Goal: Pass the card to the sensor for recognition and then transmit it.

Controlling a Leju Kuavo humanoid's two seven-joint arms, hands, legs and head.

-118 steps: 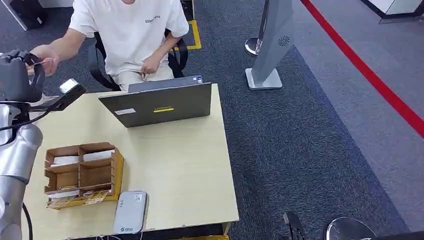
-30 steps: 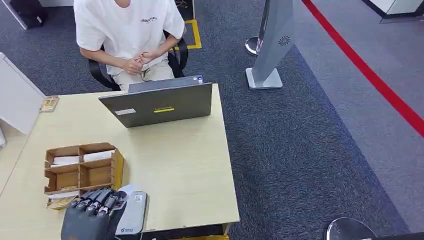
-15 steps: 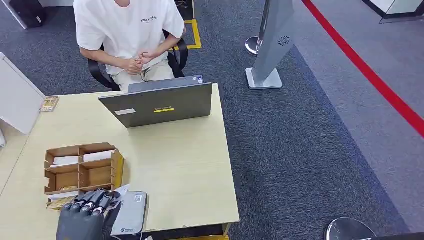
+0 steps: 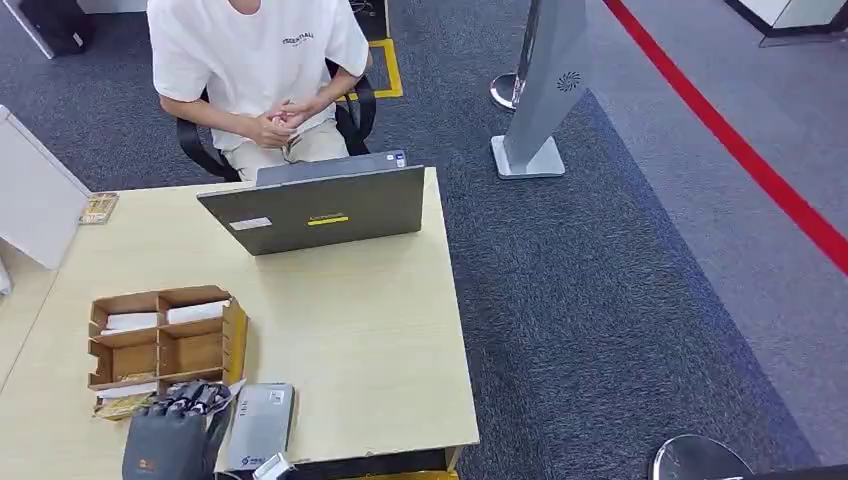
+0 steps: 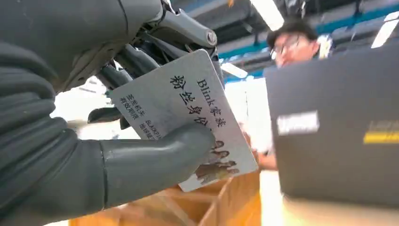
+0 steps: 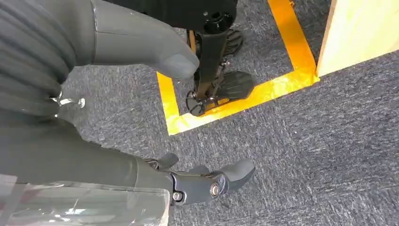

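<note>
The robot's left hand [image 4: 178, 432] hovers at the near edge of a light wooden table [image 4: 360, 330], its thumb [image 5: 155, 160] and dark fingers [image 5: 134, 59] clamped on a white card [image 5: 188, 117] printed with black characters and a small group photo. The hand sits just beside a flat grey card reader [image 4: 262, 424] and in front of a cardboard organiser [image 4: 165, 345] divided into compartments. Beyond them a grey laptop [image 4: 318, 208] stands open, its lid towards the robot, and a person in a white T-shirt [image 4: 262, 60] sits behind it with hands clasped. The right hand [image 6: 117, 122] hangs over grey carpet [image 6: 306, 150] and yellow floor tape [image 6: 244, 99], fingers apart and holding nothing.
</note>
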